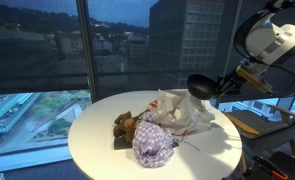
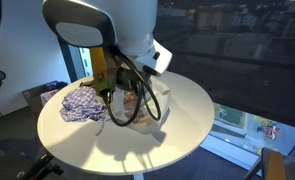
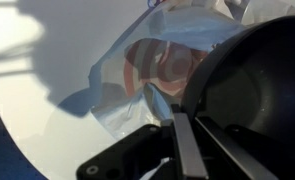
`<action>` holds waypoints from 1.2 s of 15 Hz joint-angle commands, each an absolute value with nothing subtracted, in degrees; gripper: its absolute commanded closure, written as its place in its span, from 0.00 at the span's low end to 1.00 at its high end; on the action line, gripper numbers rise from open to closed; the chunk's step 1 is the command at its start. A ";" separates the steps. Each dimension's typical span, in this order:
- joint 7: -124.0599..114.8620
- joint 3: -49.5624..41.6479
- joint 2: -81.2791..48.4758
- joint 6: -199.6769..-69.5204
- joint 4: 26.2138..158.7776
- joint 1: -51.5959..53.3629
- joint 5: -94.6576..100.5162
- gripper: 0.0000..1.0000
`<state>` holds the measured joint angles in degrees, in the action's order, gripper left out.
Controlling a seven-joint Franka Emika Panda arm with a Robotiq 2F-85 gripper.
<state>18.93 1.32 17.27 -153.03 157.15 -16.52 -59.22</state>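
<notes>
- My jaws clench the rim of the black pan [image 1: 200, 87], above the plastic bag [image 1: 182, 108].
- The wrist view shows its red ring logo (blurred).
- A checked cloth [image 1: 154, 143] lies beside; the arm [image 2: 92, 30] blocks the table [image 2: 187, 110].

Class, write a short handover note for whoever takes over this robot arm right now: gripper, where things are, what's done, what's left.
The gripper is shut on the rim of the black pan.
The black pan is in the air over the round white table, by the white plastic bag.
A checked cloth lies on the table, with a brown toy beside it.
Done: pan gripped and off the table.
Left: pan not yet set down.
</notes>
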 commanded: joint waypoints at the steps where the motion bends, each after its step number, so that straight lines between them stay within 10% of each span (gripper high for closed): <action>1: 17.90 1.73 15.80 -145.87 157.27 -18.98 -58.24 0.99; 18: 12.42 -4.05 1.73 -148.42 157.32 -8.38 -50.75 0.98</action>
<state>16.36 -4.28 2.90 -145.73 158.56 -11.02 -53.99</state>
